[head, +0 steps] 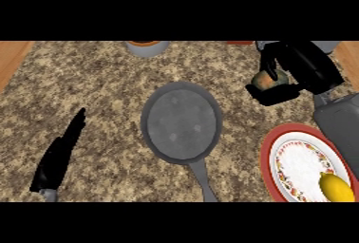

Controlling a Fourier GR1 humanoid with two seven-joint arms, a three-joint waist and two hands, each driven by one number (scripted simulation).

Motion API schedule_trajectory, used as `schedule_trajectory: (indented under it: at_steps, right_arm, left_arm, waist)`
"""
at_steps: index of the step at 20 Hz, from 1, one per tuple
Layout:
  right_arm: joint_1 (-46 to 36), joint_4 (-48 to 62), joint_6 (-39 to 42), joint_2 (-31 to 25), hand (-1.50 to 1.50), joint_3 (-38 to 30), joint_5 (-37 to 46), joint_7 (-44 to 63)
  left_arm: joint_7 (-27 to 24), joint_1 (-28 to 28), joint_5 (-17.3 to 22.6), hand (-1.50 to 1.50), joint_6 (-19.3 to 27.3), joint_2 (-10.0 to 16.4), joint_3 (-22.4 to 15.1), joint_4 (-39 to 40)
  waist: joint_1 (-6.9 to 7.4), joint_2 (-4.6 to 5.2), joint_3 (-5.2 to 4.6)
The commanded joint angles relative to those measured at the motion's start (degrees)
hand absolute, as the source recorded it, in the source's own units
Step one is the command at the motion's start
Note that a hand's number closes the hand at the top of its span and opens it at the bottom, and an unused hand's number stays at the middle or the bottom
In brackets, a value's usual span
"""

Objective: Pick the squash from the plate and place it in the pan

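Since the right hand [300,66] has fingers and thumb curled round the tan-and-green squash [265,81], far right beyond the plate [267,156], carrying looks to be the step in hand. Next it should travel left and nearer over the pan [181,124], lower, then uncurl. The left hand [60,156] rests open, near left.

no readable text, labels, or numbers
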Motion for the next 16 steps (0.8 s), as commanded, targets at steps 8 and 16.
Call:
schedule_trajectory:
  at_steps: [8, 16]
  right_arm:
    - [-12.87, 13.65, 3.24, 20.83, 1.5, 1.62, 0.78, 5.56]
    - [-17.35, 31.99, -3.81, 32.57, 1.5, 8.43, 3.24, 5.65]
  left_arm:
    - [2.75, 0.62, 0.62, 0.0, -1.79, -0.19, 0.77, -2.71]
    - [1.29, -1.74, -1.14, 0.0, -0.43, -2.04, 0.33, 0.43]
  waist:
    - [-0.25, -0.11, -0.03]
    - [0.92, 0.3, -0.05]
